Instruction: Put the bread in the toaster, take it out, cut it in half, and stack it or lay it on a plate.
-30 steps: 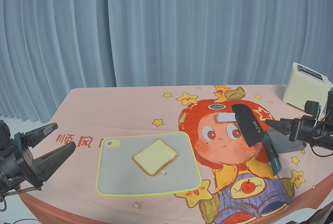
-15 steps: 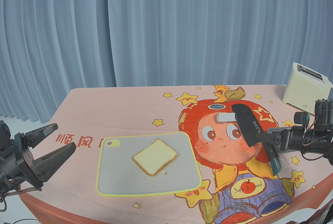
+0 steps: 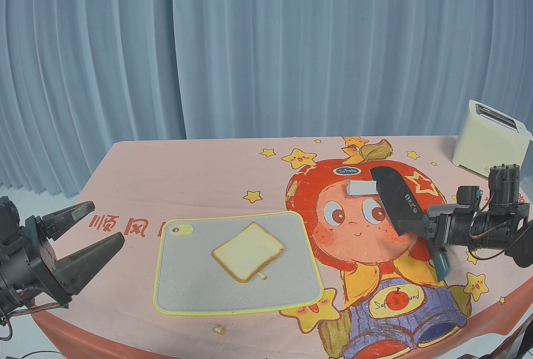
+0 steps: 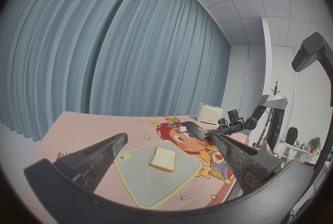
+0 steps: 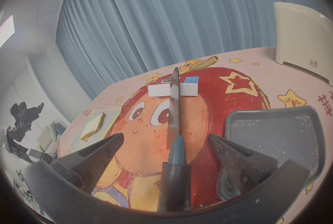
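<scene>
Lying flat mid cutting board (image 3: 189, 282) in the head view, the bread (image 3: 247, 251) looks light, soft and crumbly, best pinched gently at a crust; the stiff knife (image 3: 397, 198) rests right of the board. Left wrist view: left gripper (image 4: 168, 136), jaws apart, off the board's left. Right wrist view: right gripper (image 5: 164, 138), jaws apart, astride the knife's handle, its safe hold.

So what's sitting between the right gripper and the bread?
The knife, its handle between the right gripper's open fingers, then bare tablecloth and the cutting board under the bread, seen in the head view.
</scene>
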